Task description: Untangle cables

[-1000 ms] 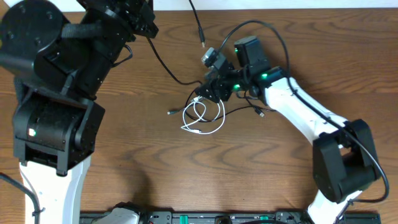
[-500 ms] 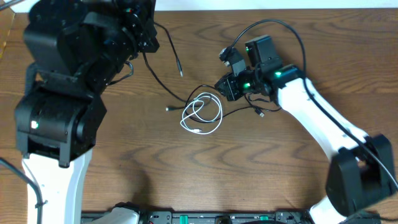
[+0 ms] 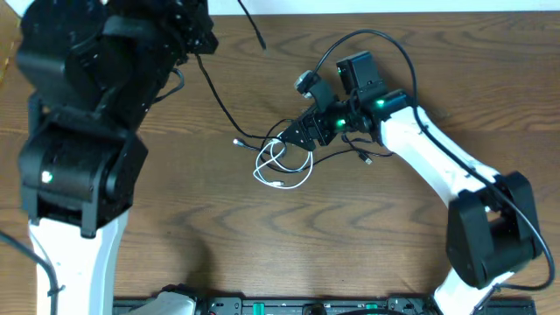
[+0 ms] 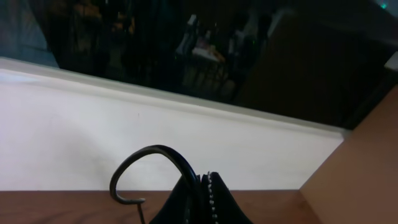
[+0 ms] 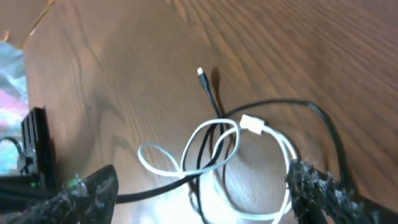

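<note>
The white cord [image 3: 286, 166] lies in loose loops on the wooden table, crossed by the thin black cord [image 3: 226, 107]. The black cord rises from the tangle to my left gripper [image 3: 199, 37], which is shut on it near the table's far edge. Its free end [image 3: 261, 41] hangs beyond the jaws. In the left wrist view the closed jaws [image 4: 204, 182] pinch a curl of the black cord [image 4: 144, 155]. My right gripper [image 3: 294, 135] is open just above the loops. In the right wrist view its fingers [image 5: 200, 179] straddle the white cord [image 5: 217, 134] and the black cord [image 5: 210, 98].
A small black plug end [image 3: 367, 160] lies right of the tangle, under the right arm. Thicker black arm wires [image 3: 385, 39] arch above the right wrist. The left arm's bulky body [image 3: 79, 131] fills the left side. A white wall [image 4: 124, 124] stands beyond the far edge.
My left gripper has lowered the black cord a little, its free end swinging toward the far edge. My right gripper moved away right, then came back down-left over the white loops.
</note>
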Controlling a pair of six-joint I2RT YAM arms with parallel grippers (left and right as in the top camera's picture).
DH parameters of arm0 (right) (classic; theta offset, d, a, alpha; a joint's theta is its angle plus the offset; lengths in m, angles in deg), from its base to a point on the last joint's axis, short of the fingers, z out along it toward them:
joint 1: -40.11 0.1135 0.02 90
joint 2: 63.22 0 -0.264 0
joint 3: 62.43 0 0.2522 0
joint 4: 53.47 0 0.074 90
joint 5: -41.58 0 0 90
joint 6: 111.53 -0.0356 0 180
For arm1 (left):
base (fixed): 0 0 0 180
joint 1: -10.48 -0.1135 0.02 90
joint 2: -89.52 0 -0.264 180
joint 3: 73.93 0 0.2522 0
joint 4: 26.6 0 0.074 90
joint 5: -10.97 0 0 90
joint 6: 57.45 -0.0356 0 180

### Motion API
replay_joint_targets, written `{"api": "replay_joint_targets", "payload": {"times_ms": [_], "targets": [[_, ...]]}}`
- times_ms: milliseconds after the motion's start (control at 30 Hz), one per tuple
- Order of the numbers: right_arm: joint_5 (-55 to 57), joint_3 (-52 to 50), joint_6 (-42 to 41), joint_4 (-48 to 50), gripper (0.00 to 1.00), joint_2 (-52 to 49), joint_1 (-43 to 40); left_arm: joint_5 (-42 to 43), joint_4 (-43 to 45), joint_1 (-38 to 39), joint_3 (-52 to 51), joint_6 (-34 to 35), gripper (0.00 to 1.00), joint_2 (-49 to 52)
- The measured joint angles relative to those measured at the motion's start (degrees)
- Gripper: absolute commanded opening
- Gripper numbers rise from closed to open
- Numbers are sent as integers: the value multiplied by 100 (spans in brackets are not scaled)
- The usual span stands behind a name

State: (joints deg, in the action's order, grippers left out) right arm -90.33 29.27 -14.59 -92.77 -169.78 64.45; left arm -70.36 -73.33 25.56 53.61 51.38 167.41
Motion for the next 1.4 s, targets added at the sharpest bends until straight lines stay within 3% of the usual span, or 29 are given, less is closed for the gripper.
{"api": "replay_joint_targets", "payload": {"times_ms": [200,567,800,867,900,933,967,1000,1233,1400], "targets": [[-636,2,422,350,84,-55,-122,-2,24,-2,0,107,7,-103],[-1843,2,1117,28,80,-146,-645,-2,24,-2,0,221,7,-103],[-2332,2,1019,1182,71,-828,-245,-2,31,-2,0,238,7,-103],[-2424,-2,767,1757,63,-1056,-57,-4,20,-4,0,240,7,-103],[-2457,2,640,1982,54,-1147,22,-2,13,-2,0,240,7,-103],[-2474,0,492,2173,41,-1215,76,-4,15,-2,0,238,8,-103],[-2487,-2,282,2415,13,-1274,138,-2,9,-2,0,240,7,-103],[-2479,-2,129,2470,1,-1287,146,-2,11,-2,0,240,8,-103],[-2470,4,-1121,2780,1,-1292,-205,-4,-92,-2,0,240,7,-85],[-1882,11,-1499,1460,1,-1126,-529,-7,-330,-2,0,240,8,68]]}}
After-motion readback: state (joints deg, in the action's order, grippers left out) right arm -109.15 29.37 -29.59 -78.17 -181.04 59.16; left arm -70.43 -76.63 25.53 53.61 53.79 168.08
